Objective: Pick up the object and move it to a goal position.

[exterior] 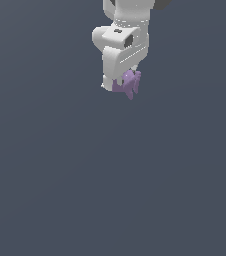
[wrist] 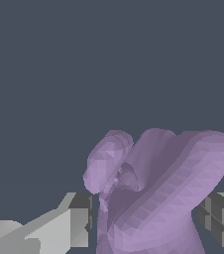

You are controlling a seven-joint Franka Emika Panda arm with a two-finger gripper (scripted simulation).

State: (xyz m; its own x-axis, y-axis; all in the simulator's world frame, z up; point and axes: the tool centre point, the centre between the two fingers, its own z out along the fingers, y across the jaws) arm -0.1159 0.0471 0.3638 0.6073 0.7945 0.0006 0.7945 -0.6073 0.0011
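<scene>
The object (exterior: 129,84) is a small light-purple lumpy thing with stubby protrusions. In the exterior view it sits at the lower tip of the white arm, near the top centre. My gripper (exterior: 122,85) is shut on it, and the fingers are mostly hidden behind the hand and the object. In the wrist view the object (wrist: 153,193) fills the space between the two grey fingertips (wrist: 79,221), with my gripper (wrist: 151,221) closed against both of its sides.
A plain dark grey-blue surface (exterior: 110,190) fills the whole scene around the arm. No other objects or edges show.
</scene>
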